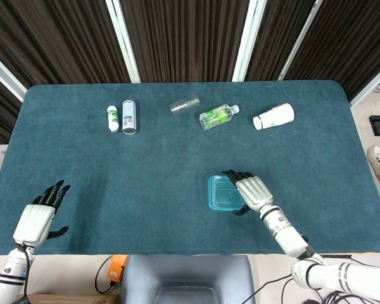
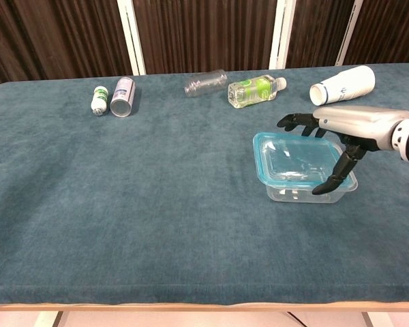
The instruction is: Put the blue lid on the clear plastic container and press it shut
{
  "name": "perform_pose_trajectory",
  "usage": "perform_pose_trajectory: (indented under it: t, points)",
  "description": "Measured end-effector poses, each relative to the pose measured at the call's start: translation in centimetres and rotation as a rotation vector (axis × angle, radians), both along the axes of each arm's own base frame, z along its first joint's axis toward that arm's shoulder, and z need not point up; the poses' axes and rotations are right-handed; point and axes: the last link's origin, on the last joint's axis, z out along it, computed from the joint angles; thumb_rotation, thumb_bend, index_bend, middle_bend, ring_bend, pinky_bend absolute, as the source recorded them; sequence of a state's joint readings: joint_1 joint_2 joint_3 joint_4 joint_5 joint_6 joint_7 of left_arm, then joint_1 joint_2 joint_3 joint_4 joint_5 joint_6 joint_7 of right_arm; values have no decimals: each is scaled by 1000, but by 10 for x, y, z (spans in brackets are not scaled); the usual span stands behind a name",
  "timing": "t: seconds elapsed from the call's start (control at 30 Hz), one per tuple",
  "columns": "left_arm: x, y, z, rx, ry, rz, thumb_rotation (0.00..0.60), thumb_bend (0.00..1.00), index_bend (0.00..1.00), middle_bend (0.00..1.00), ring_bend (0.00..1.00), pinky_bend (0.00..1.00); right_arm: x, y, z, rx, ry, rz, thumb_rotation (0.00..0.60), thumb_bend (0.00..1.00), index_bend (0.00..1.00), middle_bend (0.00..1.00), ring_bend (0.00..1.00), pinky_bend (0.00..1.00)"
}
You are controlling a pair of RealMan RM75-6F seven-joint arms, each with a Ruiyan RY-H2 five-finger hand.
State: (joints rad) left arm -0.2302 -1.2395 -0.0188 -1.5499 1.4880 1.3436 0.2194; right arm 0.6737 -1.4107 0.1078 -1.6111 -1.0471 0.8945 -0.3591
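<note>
We see teal felt-like table [image 1: 177, 158], dark slatted wall panels [image 2: 204, 34] behind. Our right hand [image 1: 252, 192] over right side of blue lid [image 2: 296, 158], fingers spread over far edge, thumb [image 2: 335, 177] hooked down at near right corner; whether it pinches lid, we cannot tell. Lid lies on clear plastic container [image 2: 307, 193], offset toward left, not seated; both rounded rectangles, long axis running left-right in chest view. Our left hand [image 1: 37, 218] well apart at near left, fingers spread, empty. Beyond right hand: white cup [image 1: 273, 116], green bottle [image 1: 218, 116] on sides.
</note>
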Motion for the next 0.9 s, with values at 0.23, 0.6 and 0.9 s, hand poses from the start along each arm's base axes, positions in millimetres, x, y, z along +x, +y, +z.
perform_pose_trajectory:
  t: [0.23,0.6,0.9]
  points:
    - [0,0,0,1,-2,0,600,422,85,0,117,336,-2,1,2,7,9,-3,600,236,50,128,138,306]
    - [0,-1,0,0,-1,-3,600,423,85,1,117,336,-6,1,6,6,35,-7,600,235,9,84,97,269]
    - [1,-1,0,-1,-2,-3,600,422,85,1,117,336,-8,3,8,14,44,-8,600,236,0,6,12,175]
